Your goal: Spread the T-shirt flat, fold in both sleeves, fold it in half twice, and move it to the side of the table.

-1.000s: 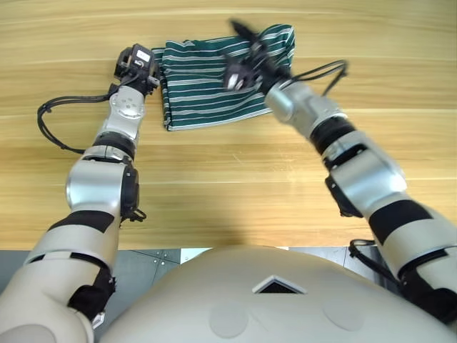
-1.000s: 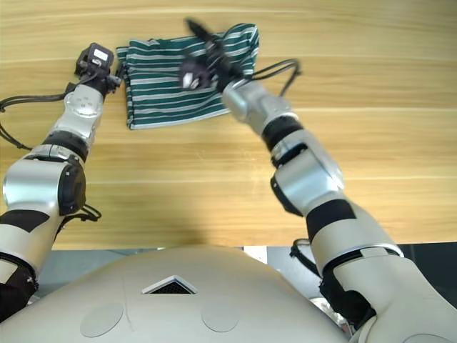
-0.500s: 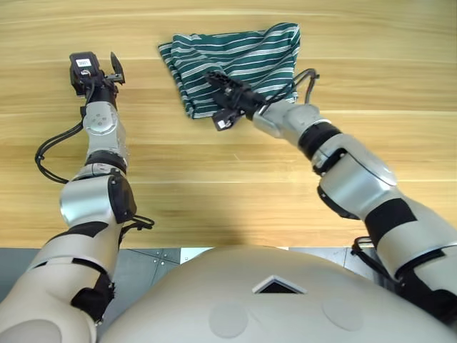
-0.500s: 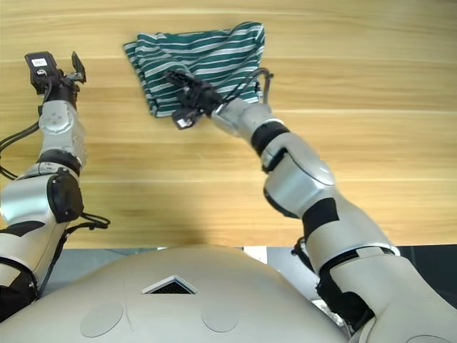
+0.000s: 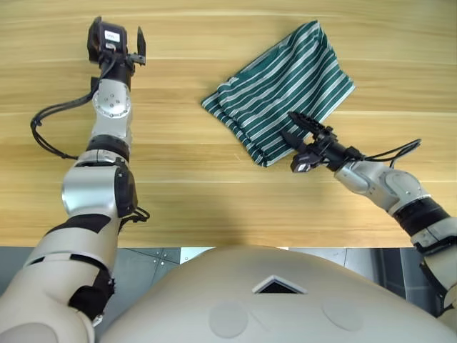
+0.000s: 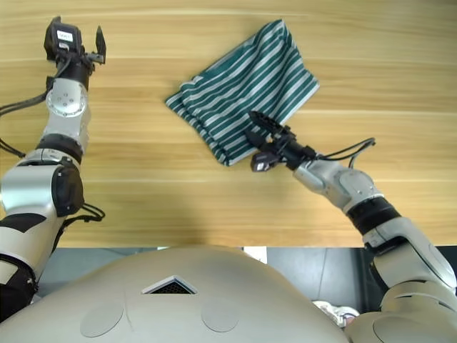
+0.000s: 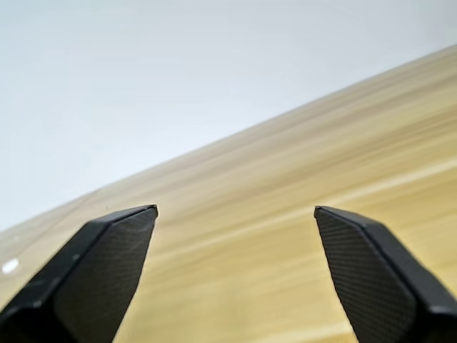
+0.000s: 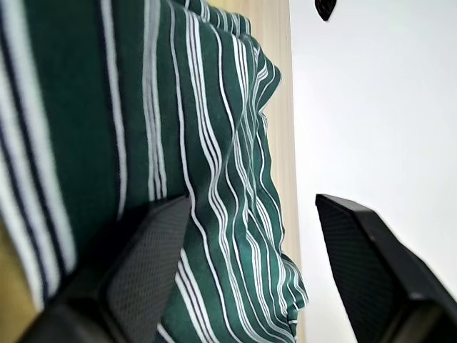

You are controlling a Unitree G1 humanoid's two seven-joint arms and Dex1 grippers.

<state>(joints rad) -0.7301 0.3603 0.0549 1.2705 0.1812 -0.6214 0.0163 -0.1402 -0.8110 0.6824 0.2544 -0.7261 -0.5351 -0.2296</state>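
- The left gripper (image 5: 116,39) is seen at the far left of the counter (image 5: 214,207), raised at the end of an outstretched arm and well apart from the cloth.
- Its jaws are spread wide. In the left wrist view, bare pale wood and a white wall (image 7: 214,71) are seen between the two dark fingers (image 7: 107,271), and nothing is held.
- A black cable (image 5: 43,132) is looped out beside the left forearm, above the wood.
- The T-shirt (image 5: 285,86) is laid on the counter right of centre. It is dark green with thin white stripes and is folded into a compact, roughly four-sided bundle.
- The bundle is set slantwise, with one corner pointed to the far right and the opposite corner turned toward the robot. Several stacked layers are shown along its left edge.
- The right gripper (image 5: 287,123) is placed at the near right edge of the T-shirt, low over the counter, with its fingers pointed toward the cloth.
- Its jaws are parted and are not clamped on anything. In the right wrist view, one finger (image 8: 143,275) is seen in front of the striped fabric and the other stands off against the white wall.
- Whether that finger is touching the cloth cannot be told.
- A second black cable (image 5: 389,151) is arched from behind the right gripper along the forearm.
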